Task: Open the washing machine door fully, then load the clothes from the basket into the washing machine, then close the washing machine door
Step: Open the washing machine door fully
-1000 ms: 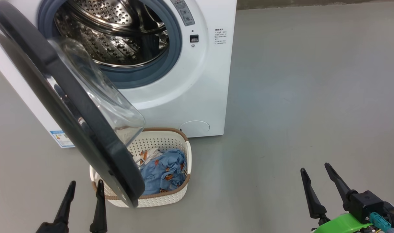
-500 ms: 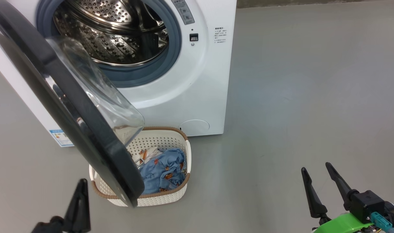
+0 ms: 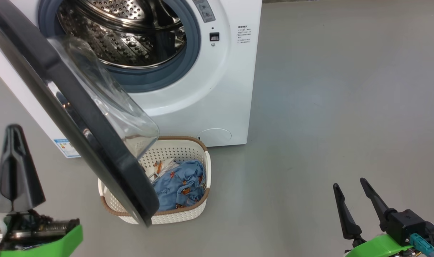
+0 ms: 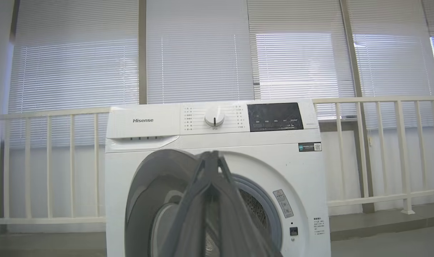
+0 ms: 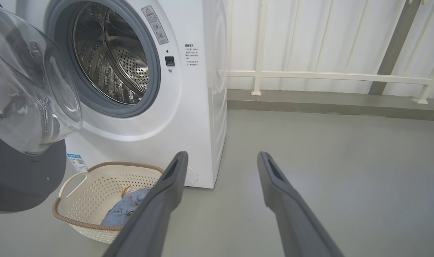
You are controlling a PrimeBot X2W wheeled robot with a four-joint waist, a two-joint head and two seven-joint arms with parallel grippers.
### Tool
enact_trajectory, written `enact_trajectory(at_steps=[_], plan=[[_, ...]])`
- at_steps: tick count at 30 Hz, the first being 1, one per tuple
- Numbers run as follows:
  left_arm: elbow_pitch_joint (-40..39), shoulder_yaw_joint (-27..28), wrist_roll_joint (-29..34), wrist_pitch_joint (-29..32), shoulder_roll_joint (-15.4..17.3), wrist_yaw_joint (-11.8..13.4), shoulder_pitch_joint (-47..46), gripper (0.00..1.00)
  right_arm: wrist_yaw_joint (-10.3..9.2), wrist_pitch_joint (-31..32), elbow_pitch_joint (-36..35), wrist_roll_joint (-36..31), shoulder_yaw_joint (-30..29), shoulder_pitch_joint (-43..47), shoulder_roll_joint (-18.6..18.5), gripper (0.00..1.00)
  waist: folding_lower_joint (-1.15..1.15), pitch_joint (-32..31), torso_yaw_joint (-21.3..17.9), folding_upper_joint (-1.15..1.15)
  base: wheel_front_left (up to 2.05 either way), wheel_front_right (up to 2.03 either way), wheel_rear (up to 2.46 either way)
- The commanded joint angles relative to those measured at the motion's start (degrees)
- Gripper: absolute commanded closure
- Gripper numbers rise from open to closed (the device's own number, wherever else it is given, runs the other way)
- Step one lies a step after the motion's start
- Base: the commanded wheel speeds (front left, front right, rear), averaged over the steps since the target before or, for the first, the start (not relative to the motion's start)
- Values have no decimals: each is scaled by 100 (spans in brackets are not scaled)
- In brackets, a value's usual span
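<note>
1. My left gripper (image 3: pixel 14 135) is raised well left of the basket (image 3: pixel 188 214). Its fingers are pressed together on nothing (a blunt pusher, in effect), and it is apart from the door.
2. The washing machine door (image 3: pixel 110 167) stands only partly swung, its lower black rim hanging over the basket's left part. I judge opening to be the step in hand. I should bring my closed fingers round the free edge, bear on the black rim rather than the glass bowl, and push along the hinge's arc, slowly, away from the basket.
3. The clothes (image 3: pixel 181 185) lie heaped in the basket's right half.
4. Just behind the basket stands the washing machine (image 3: pixel 224 89), its drum (image 3: pixel 124 39) bare.
5. Well right of the basket, my right gripper (image 3: pixel 349 183) hangs low with its jaws wide and empty. It is best parked there until the door clears the basket.
</note>
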Motion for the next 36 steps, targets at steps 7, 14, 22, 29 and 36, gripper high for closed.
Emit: enact_trajectory(at_steps=[7,14,22,29,36], plan=[[-785,-665,189,-28,89,-271,-368,100,9,-69,-130,13,146,-112,-4,0,0,7,8,0,0,0,0],[-693,-1879,294,-28,89,-334,-314,100,9,-69,-117,55,194,-129,-7,0,0,35,10,0,0,0,0],[101,-2816,110,-28,89,-353,-117,100,9,-69,-99,164,293,-177,-51,0,0,102,-10,0,0,0,0],[876,-2803,-1,-28,93,-358,12,100,9,-69,-75,255,362,-186,-95,0,0,137,-25,0,0,0,0],[1416,-2808,-316,-28,91,-359,38,100,9,-69,-47,321,432,-229,-137,0,0,158,-80,0,0,0,0]])
